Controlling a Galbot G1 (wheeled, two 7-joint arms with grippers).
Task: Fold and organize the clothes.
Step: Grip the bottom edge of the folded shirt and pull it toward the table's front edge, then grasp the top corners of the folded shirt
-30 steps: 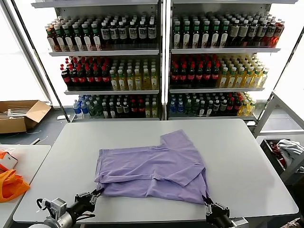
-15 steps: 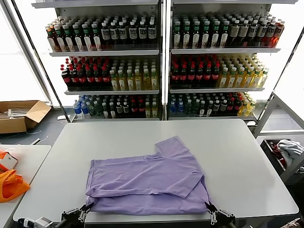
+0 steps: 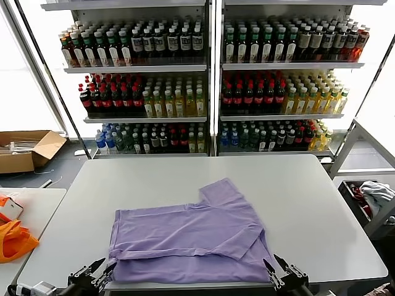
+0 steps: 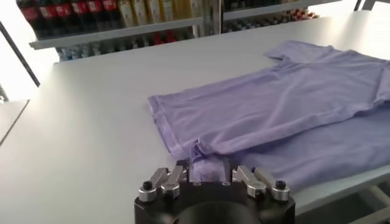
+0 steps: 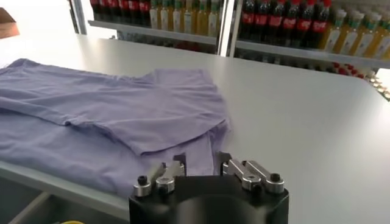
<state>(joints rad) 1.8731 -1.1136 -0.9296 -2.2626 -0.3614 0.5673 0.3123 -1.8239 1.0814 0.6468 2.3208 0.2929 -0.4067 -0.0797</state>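
lying flat at the worktop's (image 3: 321,203) near edge, the lavender t-shirt (image 3: 191,237) sits within easy reach; left gripper (image 3: 94,275) and right gripper (image 3: 279,272) flank its near corners, jaws spread, holding nothing.

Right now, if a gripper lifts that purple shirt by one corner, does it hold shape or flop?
Likely flops: the purple shirt lies flat in thin, creased layers on the table. Probably light, since the folded layers barely rise. Its near hem already reaches the table edge, so a push may slide it off.
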